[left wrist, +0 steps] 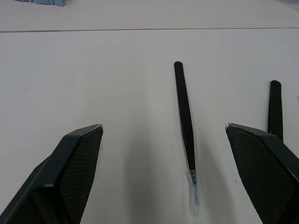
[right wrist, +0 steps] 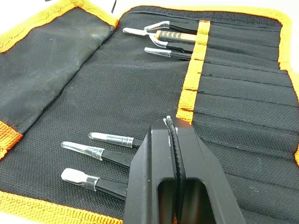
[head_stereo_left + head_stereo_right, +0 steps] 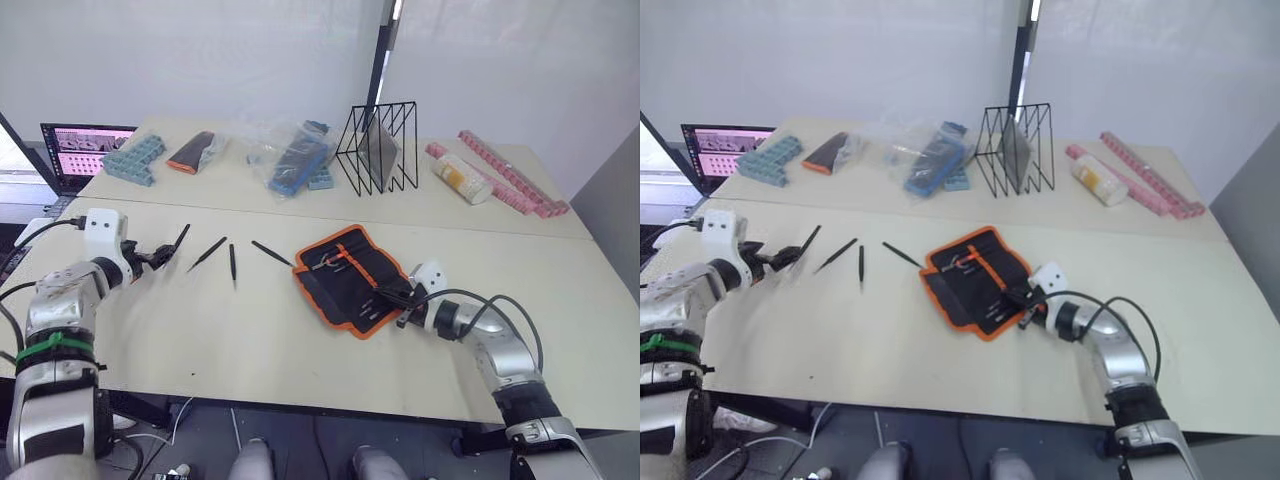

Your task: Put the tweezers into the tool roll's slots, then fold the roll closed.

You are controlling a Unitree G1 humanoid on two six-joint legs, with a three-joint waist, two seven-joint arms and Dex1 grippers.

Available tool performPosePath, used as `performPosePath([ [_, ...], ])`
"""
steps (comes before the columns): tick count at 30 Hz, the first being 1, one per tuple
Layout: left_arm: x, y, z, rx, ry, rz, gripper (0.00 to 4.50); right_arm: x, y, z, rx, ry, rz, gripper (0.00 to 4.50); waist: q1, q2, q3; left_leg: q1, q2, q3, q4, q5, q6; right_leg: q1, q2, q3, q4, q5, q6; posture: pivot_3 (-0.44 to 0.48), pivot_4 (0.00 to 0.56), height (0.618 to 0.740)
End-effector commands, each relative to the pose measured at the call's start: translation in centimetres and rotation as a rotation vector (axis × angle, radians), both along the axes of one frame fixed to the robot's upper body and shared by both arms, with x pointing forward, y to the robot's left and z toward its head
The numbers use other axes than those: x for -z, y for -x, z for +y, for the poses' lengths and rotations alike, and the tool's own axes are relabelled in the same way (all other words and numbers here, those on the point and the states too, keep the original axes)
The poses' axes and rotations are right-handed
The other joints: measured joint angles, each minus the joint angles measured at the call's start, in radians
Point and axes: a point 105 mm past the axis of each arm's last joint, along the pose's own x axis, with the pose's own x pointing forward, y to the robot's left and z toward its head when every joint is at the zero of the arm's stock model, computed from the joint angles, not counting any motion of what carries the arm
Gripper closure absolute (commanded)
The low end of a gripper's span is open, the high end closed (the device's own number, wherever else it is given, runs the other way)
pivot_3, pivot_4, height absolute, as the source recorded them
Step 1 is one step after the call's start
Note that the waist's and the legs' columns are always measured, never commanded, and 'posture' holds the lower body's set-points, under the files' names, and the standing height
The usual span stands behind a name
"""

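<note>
The tool roll (image 3: 345, 272) lies unrolled at the table's middle, black with orange edging. Its slots (image 2: 243, 93) hold several capped tools (image 2: 100, 151). My right gripper (image 3: 397, 299) rests shut over the roll's near right part, its fingertips (image 2: 169, 125) above the orange stitch line. A pale sliver shows at the tips; I cannot tell what it is. Left of the roll, several black tweezers (image 3: 232, 264) lie loose on the table. My left gripper (image 3: 158, 255) is open beside the leftmost one. That tweezers (image 1: 184, 116) lies on the table between the fingers, untouched.
Across the table seam at the back stand a black wire rack (image 3: 378, 148), blue blocks (image 3: 133, 160), a black-and-orange pouch (image 3: 192, 152), a plastic bag of blue parts (image 3: 295, 158), a bottle (image 3: 462, 178) and pink strips (image 3: 510, 172). A laptop (image 3: 85, 150) sits far left.
</note>
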Motion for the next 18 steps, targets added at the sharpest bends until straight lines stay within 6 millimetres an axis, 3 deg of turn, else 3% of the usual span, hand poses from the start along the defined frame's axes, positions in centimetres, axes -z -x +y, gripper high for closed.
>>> performPosePath([
  [1,0.2,-0.9,-0.6,0.017,-0.036,0.027,0.04,2.5,0.3,-1.0,0.058,0.039,0.093,4.50,0.000,0.000,0.000,0.000,0.000,0.000,0.000,0.000,0.000,0.000,0.000,0.000,0.000,0.000,0.000,0.000,0.150,0.734],
  [6,1.7,-1.5,-1.7,0.049,-0.042,0.078,0.04,2.6,0.6,-1.1,0.063,0.038,0.094,4.50,0.000,0.000,0.000,0.000,0.000,0.000,0.000,0.000,-0.001,0.000,0.000,0.000,0.001,0.000,0.000,0.000,0.150,0.734],
  [10,2.5,-1.7,-2.1,0.039,-0.028,0.110,1.20,2.7,0.9,-1.0,0.065,0.039,0.098,4.50,0.007,0.000,0.000,0.000,0.000,0.000,0.000,0.000,-0.001,0.000,0.000,0.000,0.001,0.000,0.000,0.000,0.150,0.734],
  [18,2.2,-2.2,-2.6,0.020,0.027,0.087,3.84,2.8,0.8,-0.9,0.065,0.042,0.098,4.50,0.018,0.001,0.000,0.000,0.000,0.000,0.000,0.001,-0.001,0.000,0.000,0.000,0.001,0.000,0.000,0.000,0.150,0.734],
])
